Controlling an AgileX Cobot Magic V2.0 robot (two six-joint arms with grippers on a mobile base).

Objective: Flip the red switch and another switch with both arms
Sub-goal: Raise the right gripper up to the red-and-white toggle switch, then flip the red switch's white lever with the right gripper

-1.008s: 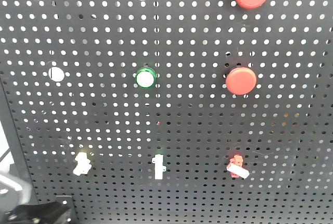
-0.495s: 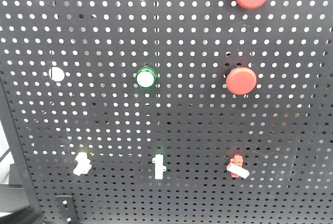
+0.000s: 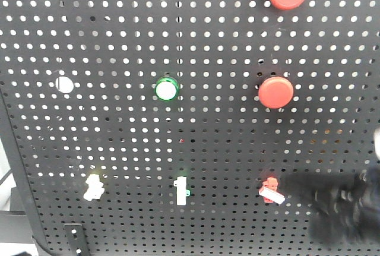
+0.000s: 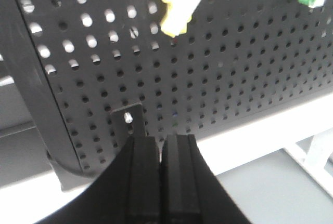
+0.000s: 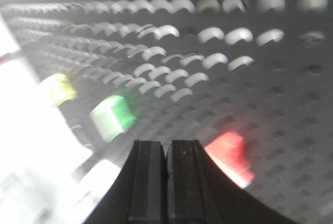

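The red switch (image 3: 271, 189) sits low on the right of the black pegboard (image 3: 225, 137), its white lever pointing down-right. The pale yellow switch (image 3: 94, 186) is low on the left. My right arm (image 3: 341, 205) shows as a dark blur just right of the red switch. In the right wrist view my right gripper (image 5: 166, 148) is shut and empty, with the red switch (image 5: 229, 154) close at its right. My left gripper (image 4: 161, 143) is shut and empty, well below the yellow switch (image 4: 179, 5). It is out of the front view.
A slim white toggle on a green base (image 3: 181, 190) stands between the two switches. Two large round red buttons (image 3: 275, 92) and a green-ringed button (image 3: 166, 89) sit higher up. A small bracket with a screw (image 4: 128, 118) is just above the left fingertips. The board's frame edge (image 3: 15, 167) runs down the left.
The left arm has dropped out of the lower left of the front view. The right arm has swung in from the lower right, up to the red switch. The levers look unchanged.
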